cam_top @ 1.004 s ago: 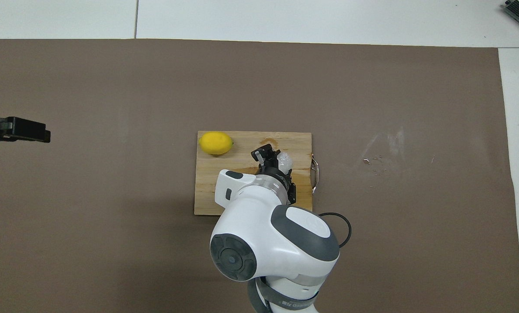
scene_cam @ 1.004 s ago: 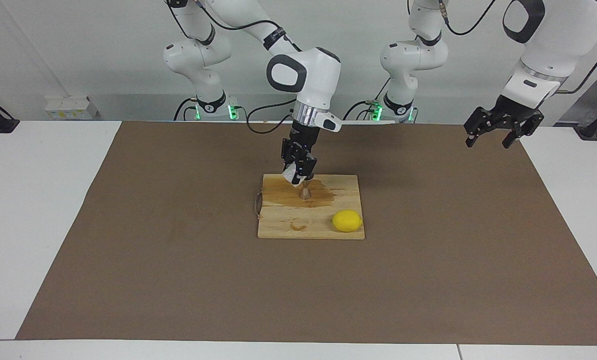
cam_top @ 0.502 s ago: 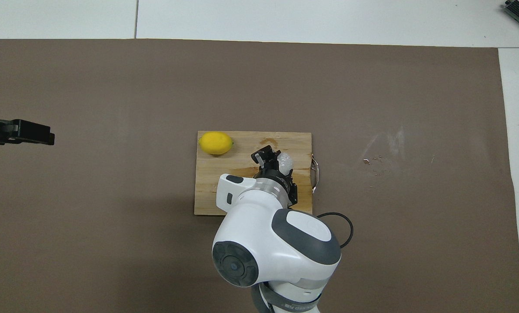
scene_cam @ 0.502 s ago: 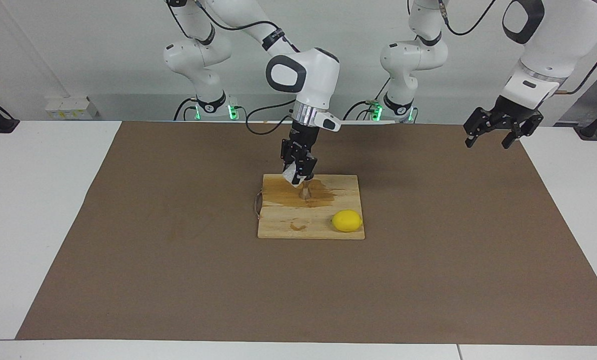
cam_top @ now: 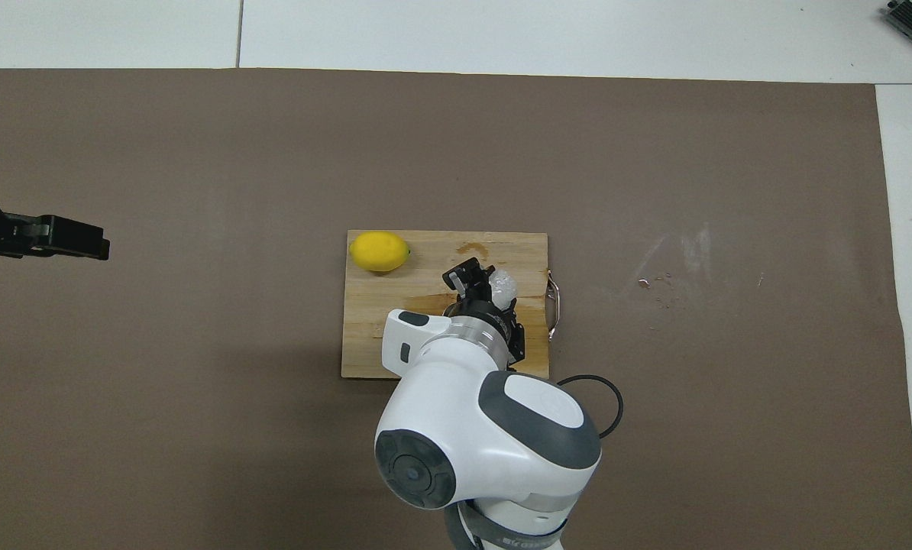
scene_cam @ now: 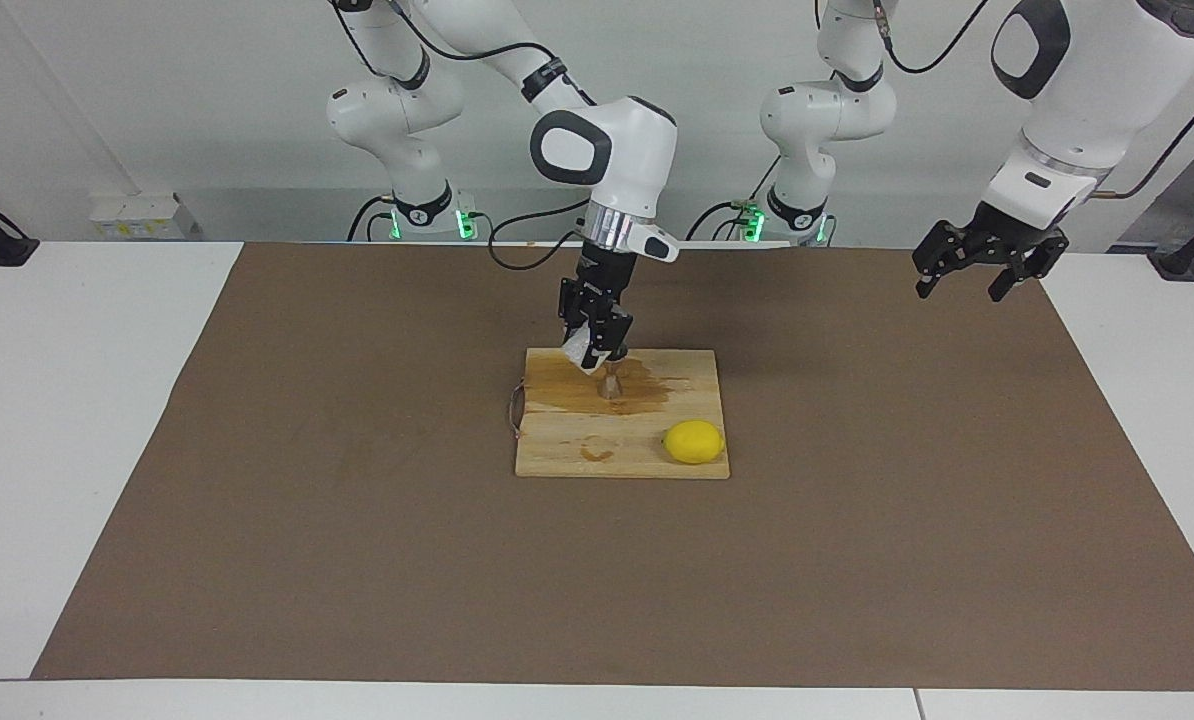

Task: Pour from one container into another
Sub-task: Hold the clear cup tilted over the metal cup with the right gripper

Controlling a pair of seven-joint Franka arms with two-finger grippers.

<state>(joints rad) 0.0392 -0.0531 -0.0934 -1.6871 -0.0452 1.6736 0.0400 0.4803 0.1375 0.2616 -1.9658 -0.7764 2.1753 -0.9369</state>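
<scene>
My right gripper (scene_cam: 595, 352) is shut on the small clear knobbly cup (scene_cam: 579, 349) and holds it tilted just above the silvery hourglass jigger (scene_cam: 610, 383). The jigger stands upright on a wooden cutting board (scene_cam: 567, 450), on the part nearer to the robots. In the overhead view the cup (cam_top: 501, 284) shows beside the right gripper (cam_top: 480, 281), and the jigger is hidden under the hand. My left gripper (scene_cam: 972, 282) is open and empty, up in the air over the brown mat at the left arm's end of the table; it also shows in the overhead view (cam_top: 82, 241).
A yellow lemon (scene_cam: 694, 442) lies on the board's corner farther from the robots, toward the left arm's end. A dark wet patch (scene_cam: 647, 390) spreads on the board around the jigger. The board (cam_top: 364, 336) has a metal handle (cam_top: 553, 307). A brown mat (scene_cam: 357, 560) covers the table.
My right gripper with the cup has stayed still over the jigger. My left gripper has drifted a little toward the middle of the table.
</scene>
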